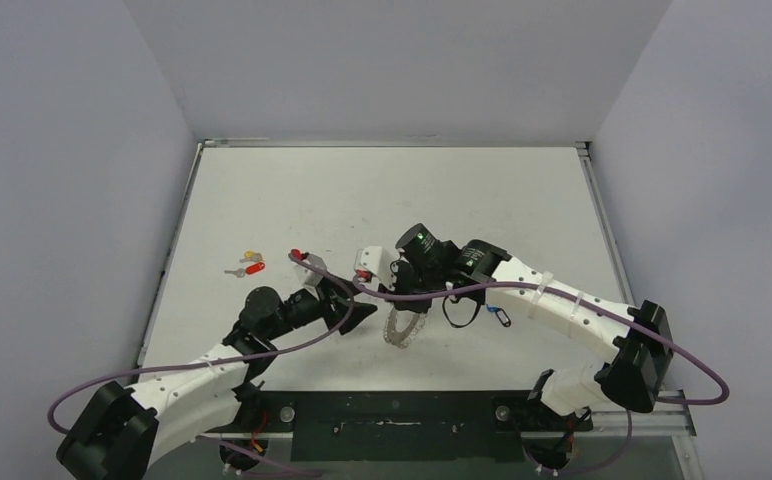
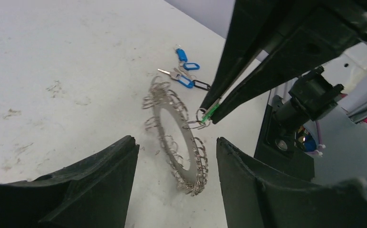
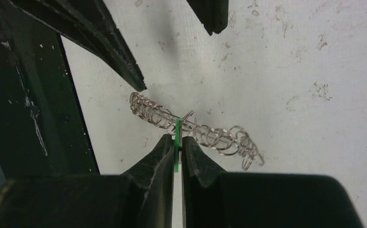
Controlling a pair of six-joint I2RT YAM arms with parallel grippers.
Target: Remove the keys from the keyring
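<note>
Green-tagged key (image 3: 177, 127) pinched by right pincer (image 3: 178, 139) at keyring (image 3: 214, 137).

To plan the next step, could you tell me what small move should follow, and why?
Probably bring the left gripper onto the ring and close. The right gripper is shut on the green tag, the ring hangs tilted from it, and the left gripper is open, so nothing braces the ring.

Grey ring, one green spot

The ring (image 2: 163, 116) is grey with silver wire loops, and the key tag (image 2: 212, 111) is bright green. Top middle of the left wrist view: blue tags (image 2: 185, 71) and a black tag (image 2: 201, 85). Left in the top view: a red tag (image 1: 255, 268) and a yellow tag (image 1: 251, 255). The desk (image 2: 53, 57) is white with grey smudges. The left claw (image 2: 175, 142) and right claw (image 3: 178, 142) are black.
</note>
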